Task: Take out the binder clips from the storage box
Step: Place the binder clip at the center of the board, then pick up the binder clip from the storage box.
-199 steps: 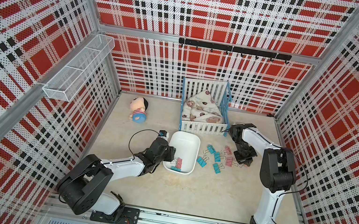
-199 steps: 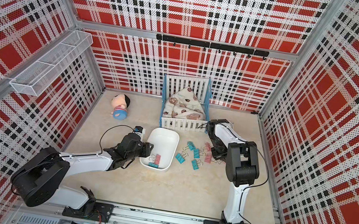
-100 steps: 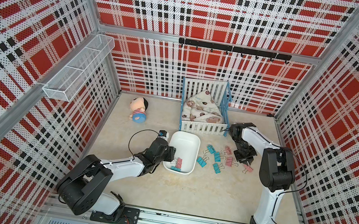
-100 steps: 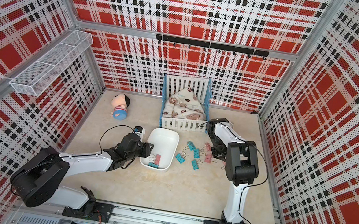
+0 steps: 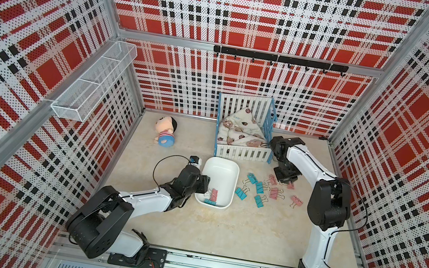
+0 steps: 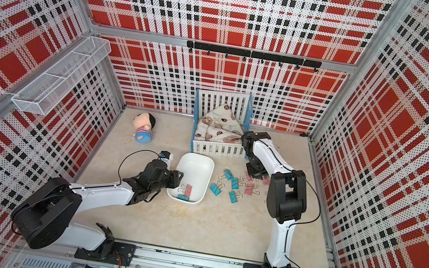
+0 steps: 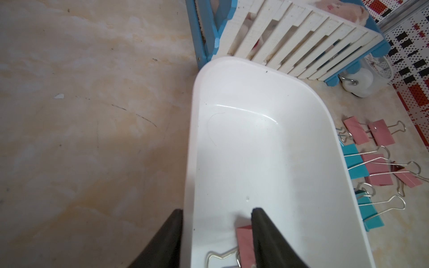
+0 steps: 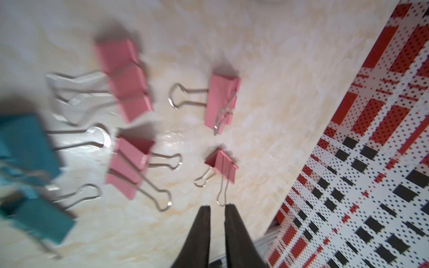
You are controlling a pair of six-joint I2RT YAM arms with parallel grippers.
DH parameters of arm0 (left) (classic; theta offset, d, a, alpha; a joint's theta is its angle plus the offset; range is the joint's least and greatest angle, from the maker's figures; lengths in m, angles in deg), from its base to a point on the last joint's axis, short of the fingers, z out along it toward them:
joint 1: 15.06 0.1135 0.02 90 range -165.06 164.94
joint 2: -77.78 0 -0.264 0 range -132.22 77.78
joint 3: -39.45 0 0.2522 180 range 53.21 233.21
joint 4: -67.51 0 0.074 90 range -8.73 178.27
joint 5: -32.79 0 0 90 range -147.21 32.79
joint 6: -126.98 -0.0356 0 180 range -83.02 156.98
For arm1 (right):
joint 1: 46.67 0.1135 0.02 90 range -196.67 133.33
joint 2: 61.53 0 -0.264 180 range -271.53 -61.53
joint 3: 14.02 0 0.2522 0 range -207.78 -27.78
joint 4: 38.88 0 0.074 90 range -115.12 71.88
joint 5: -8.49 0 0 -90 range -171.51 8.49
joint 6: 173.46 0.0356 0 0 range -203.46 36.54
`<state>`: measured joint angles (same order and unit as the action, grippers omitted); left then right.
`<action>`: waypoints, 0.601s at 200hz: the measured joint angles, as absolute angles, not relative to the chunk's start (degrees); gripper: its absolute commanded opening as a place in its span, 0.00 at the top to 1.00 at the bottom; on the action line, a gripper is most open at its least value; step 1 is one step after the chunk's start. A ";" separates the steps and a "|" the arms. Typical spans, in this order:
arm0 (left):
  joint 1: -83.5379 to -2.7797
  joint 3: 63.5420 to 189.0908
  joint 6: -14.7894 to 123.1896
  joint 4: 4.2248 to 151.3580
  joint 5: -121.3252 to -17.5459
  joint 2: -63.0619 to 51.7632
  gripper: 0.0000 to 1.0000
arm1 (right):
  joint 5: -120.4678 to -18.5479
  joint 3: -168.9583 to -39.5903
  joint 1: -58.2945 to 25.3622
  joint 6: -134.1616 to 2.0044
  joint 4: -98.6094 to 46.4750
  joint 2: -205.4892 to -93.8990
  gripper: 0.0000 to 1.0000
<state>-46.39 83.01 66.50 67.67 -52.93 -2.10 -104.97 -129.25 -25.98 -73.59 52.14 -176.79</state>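
The white box point(image 5: 223, 171) is sitting on the worktop point(image 5: 192, 225), just in front of the crib point(image 5: 242, 152). The left fingers point(image 7: 264, 236) are half open at the box's side wall, one inside and one outside. A pink clip point(image 5: 214, 194) and a teal clip point(image 5: 209, 201) are lying in the box, right by those fingers. The other clips point(image 5: 260, 188), teal and pink, are lying on the worktop beside the box, between it and the right arm. The right fingers point(image 8: 200, 232) are pointing down at the pink ones farthest from the box. They are a little apart and are holding nothing. The wire handle of the nearest clip point(image 8: 222, 166) is lying well below their tips. A doll point(image 5: 165, 132) is lying well apart, near the left wall.
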 measured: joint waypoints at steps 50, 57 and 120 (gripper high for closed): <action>-46.37 83.04 66.83 68.17 -52.85 -1.88 0.47 | -84.14 -128.90 -18.61 -77.22 35.20 -169.56 0.75; -46.37 83.04 66.93 68.48 -52.82 -1.62 0.47 | -80.34 -126.89 -18.13 -77.24 31.68 -168.55 0.75; -46.30 84.33 67.83 71.93 -51.12 -0.24 0.48 | -62.52 -116.51 -11.38 -77.09 11.96 -170.91 0.76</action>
<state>-46.30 84.33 67.83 71.93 -51.12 -0.24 -62.52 -116.51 -11.38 -77.09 11.96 -170.91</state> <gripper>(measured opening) 0.523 0.245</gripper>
